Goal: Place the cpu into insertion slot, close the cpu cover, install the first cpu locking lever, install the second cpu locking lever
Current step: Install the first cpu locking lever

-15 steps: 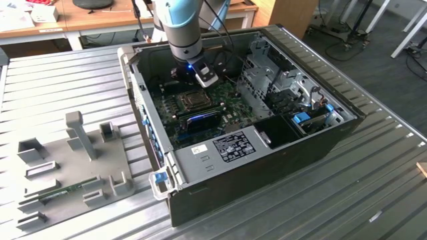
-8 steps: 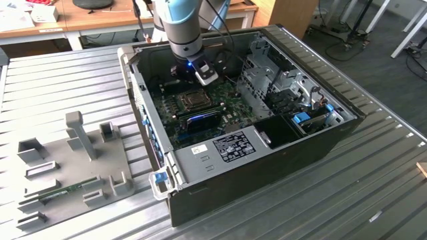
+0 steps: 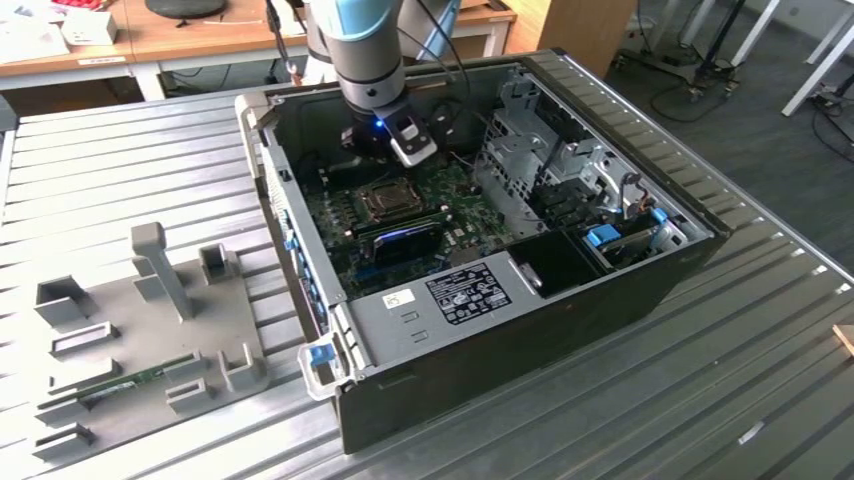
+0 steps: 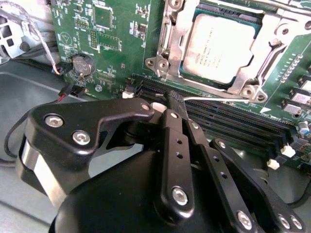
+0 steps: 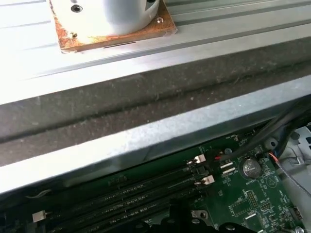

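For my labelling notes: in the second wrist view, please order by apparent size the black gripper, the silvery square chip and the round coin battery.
1. Black gripper, though it is nearest the camera, so it looks enlarged.
2. Silvery square chip in its socket.
3. Round coin battery.

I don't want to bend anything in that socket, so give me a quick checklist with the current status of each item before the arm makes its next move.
1. The cpu seated in the insertion slot: ok, it lies flat inside.
2. The cpu cover down over the chip: ok, its frame sits around the chip's edges.
3. Locking levers latched: cannot tell.
4. Gripper holding nothing: cannot tell.
5. Gripper clear of the socket: ok, it hangs over the memory slots beside it.
6. Loose wires near the coin battery away from the socket: ok.
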Robot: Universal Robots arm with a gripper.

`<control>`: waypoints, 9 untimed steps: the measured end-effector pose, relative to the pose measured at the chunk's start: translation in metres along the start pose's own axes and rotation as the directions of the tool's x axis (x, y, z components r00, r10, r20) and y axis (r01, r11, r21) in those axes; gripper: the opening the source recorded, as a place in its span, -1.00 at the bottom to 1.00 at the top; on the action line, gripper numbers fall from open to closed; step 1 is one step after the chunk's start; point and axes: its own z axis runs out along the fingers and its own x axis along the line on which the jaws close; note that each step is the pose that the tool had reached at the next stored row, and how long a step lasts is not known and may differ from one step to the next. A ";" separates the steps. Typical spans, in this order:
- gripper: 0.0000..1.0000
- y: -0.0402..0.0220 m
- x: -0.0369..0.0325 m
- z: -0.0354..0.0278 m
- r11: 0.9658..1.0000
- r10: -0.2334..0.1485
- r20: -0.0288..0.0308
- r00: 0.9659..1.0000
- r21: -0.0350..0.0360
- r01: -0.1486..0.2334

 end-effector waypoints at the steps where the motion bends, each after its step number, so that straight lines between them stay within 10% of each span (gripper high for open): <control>1: -0.79 0.0004 -0.0002 -0.0011 1.000 0.000 0.000 1.000 0.000 0.000; 9: -0.79 0.0042 -0.0026 -0.0124 1.000 0.000 0.000 1.000 0.000 0.000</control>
